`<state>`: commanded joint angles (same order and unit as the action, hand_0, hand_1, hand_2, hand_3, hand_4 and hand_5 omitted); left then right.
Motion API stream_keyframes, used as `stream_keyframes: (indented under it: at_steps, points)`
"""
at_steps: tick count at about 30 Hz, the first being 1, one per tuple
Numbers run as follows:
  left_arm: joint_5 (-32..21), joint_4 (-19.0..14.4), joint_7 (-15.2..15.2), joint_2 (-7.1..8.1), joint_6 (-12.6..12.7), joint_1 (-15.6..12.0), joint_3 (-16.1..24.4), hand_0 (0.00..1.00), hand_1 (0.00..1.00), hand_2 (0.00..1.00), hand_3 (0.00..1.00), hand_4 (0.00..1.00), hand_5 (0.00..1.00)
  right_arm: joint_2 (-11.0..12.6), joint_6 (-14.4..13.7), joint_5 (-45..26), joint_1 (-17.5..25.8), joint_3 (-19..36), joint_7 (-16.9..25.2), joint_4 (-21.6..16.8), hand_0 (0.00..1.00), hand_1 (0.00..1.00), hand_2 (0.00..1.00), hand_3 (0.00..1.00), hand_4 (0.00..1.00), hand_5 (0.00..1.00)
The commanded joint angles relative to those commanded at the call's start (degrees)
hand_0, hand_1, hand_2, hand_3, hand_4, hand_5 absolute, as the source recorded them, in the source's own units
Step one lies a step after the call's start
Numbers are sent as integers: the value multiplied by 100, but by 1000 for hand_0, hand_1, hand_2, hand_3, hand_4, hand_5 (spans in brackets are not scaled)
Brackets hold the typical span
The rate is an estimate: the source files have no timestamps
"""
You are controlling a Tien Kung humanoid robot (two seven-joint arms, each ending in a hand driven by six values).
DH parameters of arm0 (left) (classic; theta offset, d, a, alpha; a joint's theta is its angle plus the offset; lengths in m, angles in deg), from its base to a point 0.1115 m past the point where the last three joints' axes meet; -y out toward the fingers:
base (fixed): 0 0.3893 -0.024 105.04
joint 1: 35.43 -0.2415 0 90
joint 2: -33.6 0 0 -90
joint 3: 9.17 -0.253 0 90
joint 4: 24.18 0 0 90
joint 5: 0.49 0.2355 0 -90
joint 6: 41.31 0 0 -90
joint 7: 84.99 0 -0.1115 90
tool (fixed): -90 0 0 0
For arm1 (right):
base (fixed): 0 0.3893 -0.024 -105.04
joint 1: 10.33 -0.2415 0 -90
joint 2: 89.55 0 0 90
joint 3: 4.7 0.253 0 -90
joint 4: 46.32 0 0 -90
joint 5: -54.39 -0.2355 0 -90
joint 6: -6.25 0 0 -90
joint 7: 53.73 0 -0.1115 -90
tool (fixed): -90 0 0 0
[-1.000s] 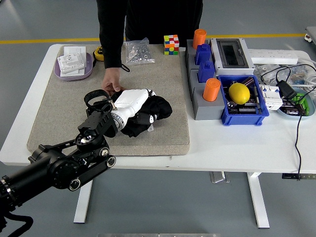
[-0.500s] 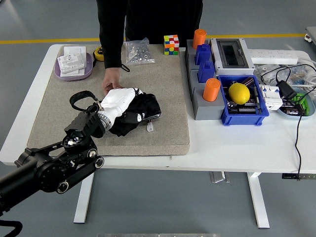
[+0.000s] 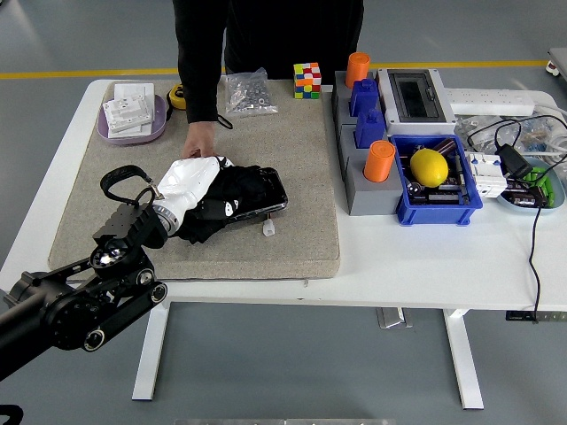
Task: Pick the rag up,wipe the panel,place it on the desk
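My left hand [image 3: 190,183], white-shelled, lies on the grey mat [image 3: 292,142] with its fingers closed on a crumpled black rag [image 3: 215,211]. The rag is pressed over the left part of a dark glossy panel [image 3: 269,188], whose right end shows bare. A small white tag [image 3: 268,228] lies just below the panel. A person stands at the far side, with one hand [image 3: 198,147] resting on the mat just behind my hand. My right arm is out of view.
A purple dish of white parts [image 3: 133,116], a bag of screws [image 3: 245,92] and a colour cube [image 3: 307,79] sit along the far edge. To the right stand a grey block with orange cylinders [image 3: 379,160], a blue bin with a lemon [image 3: 430,168] and cables [image 3: 523,159].
My left hand has dragged the rag leftward across the panel, baring more of its right end. The person's hand has stayed near the panel's far left corner.
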<state>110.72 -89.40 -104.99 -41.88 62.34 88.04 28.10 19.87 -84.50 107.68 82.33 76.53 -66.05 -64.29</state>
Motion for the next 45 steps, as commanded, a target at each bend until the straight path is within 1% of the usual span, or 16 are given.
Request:
stream_keyframes:
  at_steps: [7, 13, 17, 21, 25, 34, 38, 42, 45]
  points:
    - [107, -182, -6, 210, -7, -178, 180, 227, 125, 437, 295, 2, 2, -12, 15, 18, 20, 42, 2, 17, 689, 456, 639, 617, 998, 701]
    - [203, -327, -11, 439, -8, -311, 350, 226, 125, 437, 295, 2, 2, -10, 6, 20, 14, 54, 8, 19, 690, 456, 639, 617, 998, 701]
    - [247, -395, -4, 564, 3, -402, 472, 226, 125, 437, 295, 2, 2, -12, 7, 26, 13, 74, 7, 23, 690, 456, 639, 617, 998, 701]
    - [288, -447, -7, 684, -6, -523, 594, 226, 125, 437, 296, 2, 2, -12, 4, 36, 19, 103, 4, 24, 690, 456, 639, 617, 998, 701]
    - [317, -482, -3, 758, 2, -599, 661, 228, 125, 437, 295, 2, 2, -10, 13, 44, 26, 128, 0, 36, 690, 456, 639, 617, 998, 701]
    - [340, -521, 5, 826, 4, -665, 730, 226, 122, 436, 295, 2, 2, -5, 0, 22, 9, 99, 8, 29, 690, 456, 639, 617, 998, 701]
    - [330, -519, 8, 833, 11, -662, 707, 226, 123, 436, 296, 2, 2, -8, 9, 30, 13, 117, 6, 38, 690, 456, 639, 618, 998, 701]
    - [304, -470, 9, 784, 11, -614, 657, 226, 123, 436, 296, 2, 2, -8, 5, 29, 2, 116, 8, 37, 690, 456, 639, 618, 998, 701]
    - [262, -390, 7, 698, 8, -530, 566, 227, 122, 436, 295, 2, 2, -4, 1, 22, -19, 94, 7, 34, 690, 456, 639, 618, 998, 702]
